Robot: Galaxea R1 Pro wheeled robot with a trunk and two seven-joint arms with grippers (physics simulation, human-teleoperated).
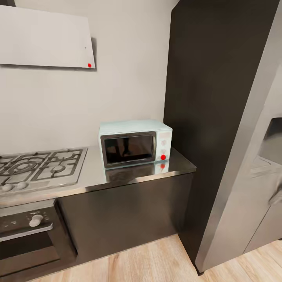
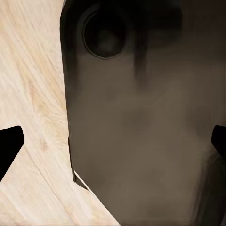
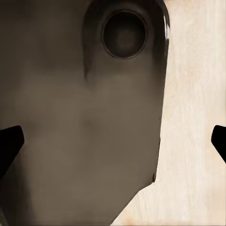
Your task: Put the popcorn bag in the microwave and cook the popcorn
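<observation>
microwave [image 1: 134,143] door closed, at right end of countertop [image 1: 129,176], gas hob [image 1: 39,166] at left; left gripper [image 2: 113,141] and right gripper [image 3: 113,141] spread, empty, above wood floor [image 2: 33,94].

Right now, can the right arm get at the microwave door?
Probably not yet. The microwave sits on the countertop, door shut. The right gripper hangs low, fingers spread over the wood floor beside the robot's dark base. It likely must drive closer and raise the arm.
</observation>
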